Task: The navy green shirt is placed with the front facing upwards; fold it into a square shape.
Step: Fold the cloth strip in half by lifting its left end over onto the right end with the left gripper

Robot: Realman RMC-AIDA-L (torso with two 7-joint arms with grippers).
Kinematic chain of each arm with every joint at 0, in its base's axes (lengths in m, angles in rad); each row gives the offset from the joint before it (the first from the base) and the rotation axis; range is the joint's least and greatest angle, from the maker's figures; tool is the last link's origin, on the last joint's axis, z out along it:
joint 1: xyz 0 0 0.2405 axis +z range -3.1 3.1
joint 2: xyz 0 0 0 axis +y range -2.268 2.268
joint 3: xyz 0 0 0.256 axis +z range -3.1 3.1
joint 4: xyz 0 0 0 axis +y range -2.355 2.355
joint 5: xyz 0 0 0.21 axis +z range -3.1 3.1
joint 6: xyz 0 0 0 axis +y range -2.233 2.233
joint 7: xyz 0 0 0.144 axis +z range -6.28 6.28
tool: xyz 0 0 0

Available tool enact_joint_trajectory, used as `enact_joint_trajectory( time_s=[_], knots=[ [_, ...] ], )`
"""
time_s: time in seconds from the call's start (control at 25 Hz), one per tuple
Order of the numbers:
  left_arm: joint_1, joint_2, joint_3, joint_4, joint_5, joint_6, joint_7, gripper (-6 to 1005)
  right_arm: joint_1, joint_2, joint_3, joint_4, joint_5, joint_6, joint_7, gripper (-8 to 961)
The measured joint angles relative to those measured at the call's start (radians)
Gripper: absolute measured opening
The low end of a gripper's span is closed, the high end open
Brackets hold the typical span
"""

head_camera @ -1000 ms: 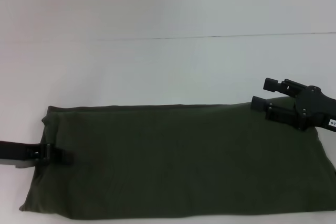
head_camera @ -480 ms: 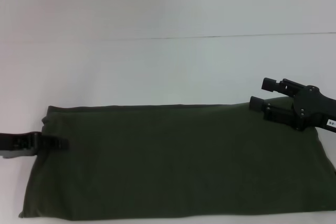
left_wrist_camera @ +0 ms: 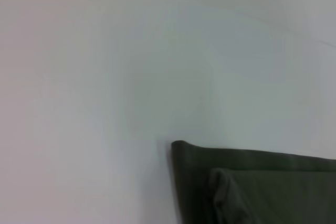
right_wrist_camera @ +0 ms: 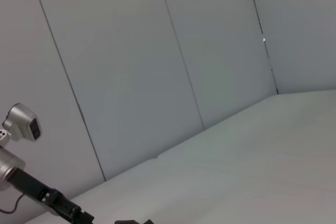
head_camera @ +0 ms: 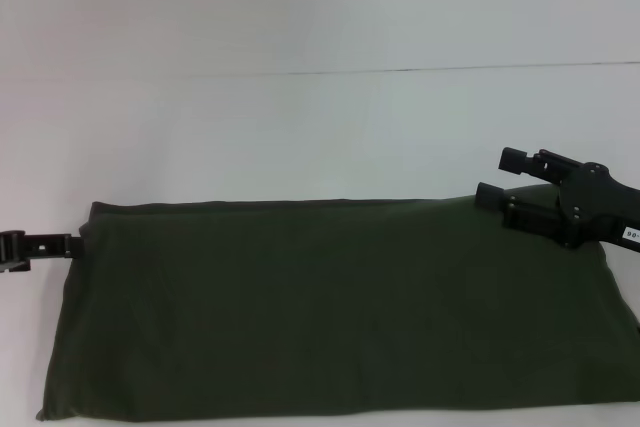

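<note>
the navy green shirt (head_camera: 340,307) lies flat along the near edge of the white table (head_camera: 300,137) as a wide folded band, plain green side up. at its left edge the left gripper (head_camera: 70,246) sits low, just touching the cloth, and i cannot tell how its fingers stand. farther back, over the shirt's right far corner, the right gripper (head_camera: 497,179) hangs with its fingers apart, holding nothing.

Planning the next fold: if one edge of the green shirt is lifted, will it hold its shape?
Probably not. The navy green shirt lies flat in soft, rounded folded layers, so it should droop. Likely light; a push would probably bunch it.
</note>
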Motion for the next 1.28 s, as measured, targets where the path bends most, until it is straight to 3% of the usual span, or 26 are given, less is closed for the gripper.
enact_joint_trajectory(
  time_s=[0.32, 0.56, 1.0, 1.28],
  knots=[
    [-0.021, 0.021, -0.084, 0.061, -0.068, 0.216, -0.007, 894, 0.003, 0.001, 0.0, 0.006, 0.0, 0.009, 0.0, 835],
    [-0.027, 0.034, -0.112, -0.009, -0.142, 0.325, -0.003, 932, 0.002, 0.002, 0.0, 0.008, 0.001, 0.015, 0.0, 835],
    [-0.052, 0.039, -0.05, -0.202, -0.097, 0.21, 0.028, 932, 0.006, 0.002, 0.0, 0.008, 0.001, 0.019, -0.001, 834],
    [-0.07, 0.04, -0.013, -0.239, -0.043, 0.149, 0.026, 932, 0.005, 0.002, 0.001, 0.008, 0.001, 0.019, -0.001, 834]
  ],
)
